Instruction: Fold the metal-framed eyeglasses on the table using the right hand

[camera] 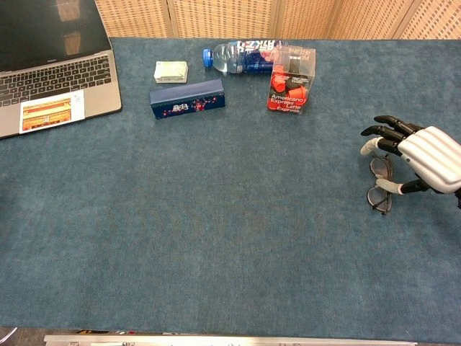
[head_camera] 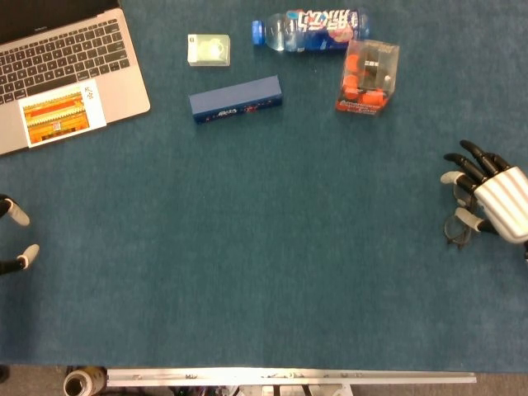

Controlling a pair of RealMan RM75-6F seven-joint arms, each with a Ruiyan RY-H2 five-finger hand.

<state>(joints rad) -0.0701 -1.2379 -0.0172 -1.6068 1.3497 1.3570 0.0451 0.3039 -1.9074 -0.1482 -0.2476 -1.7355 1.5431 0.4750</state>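
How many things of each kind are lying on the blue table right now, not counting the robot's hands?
Silver laptop: 1
Clear plastic bottle with a blue cap: 1
Boxes: 3, namely a pale green box, a long dark blue box and a clear box of orange capsules
Metal-framed eyeglasses: 1
Total: 6

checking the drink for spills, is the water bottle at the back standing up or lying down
Lying down. The water bottle rests on its side on the table, blue cap pointing toward the laptop side, in both views.
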